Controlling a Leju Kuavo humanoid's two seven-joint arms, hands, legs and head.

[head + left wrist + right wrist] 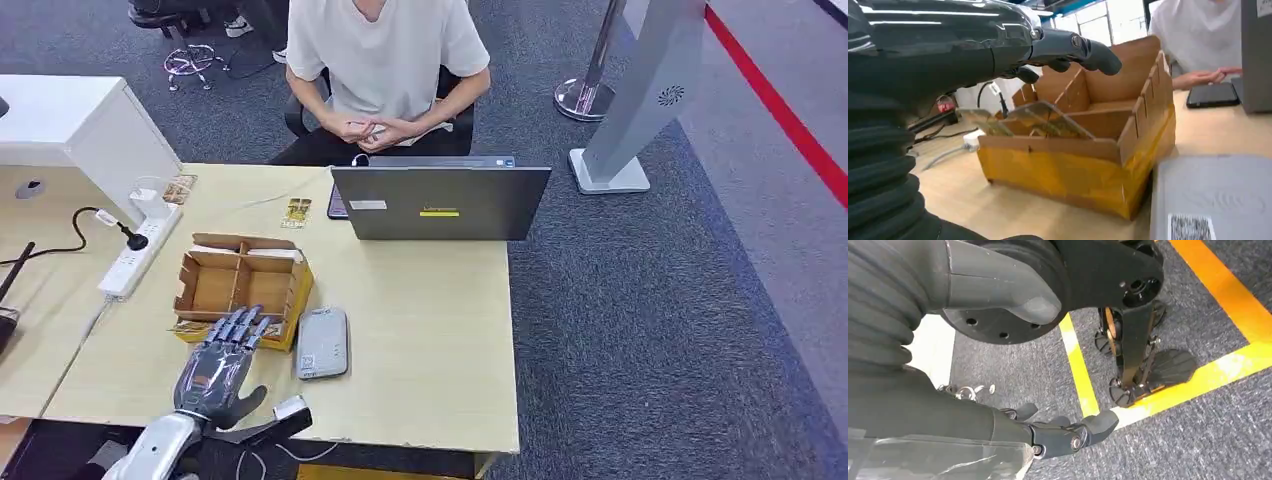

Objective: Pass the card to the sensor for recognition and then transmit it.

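Left hand (222,358) fingers extended, apart, tips over cardboard box (240,285) near edge by cards (1048,120); nothing gripped. Right hand (1068,432) empty, fingers loosely apart.

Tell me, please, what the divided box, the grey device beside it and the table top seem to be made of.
Divided box: brown cardboard, matt, with raw cut edges; glossy yellow tape wraps its base. Grey device: probably plastic, smooth and moulded, with rounded corners and a printed code label. Table top: pale wood-look board, likely laminate, with a slight sheen.

A clear, glossy card (1048,119) lies tilted across the near edge of the open cardboard box; the flat grey sensor (322,342) lies just beside that box on the worktop.
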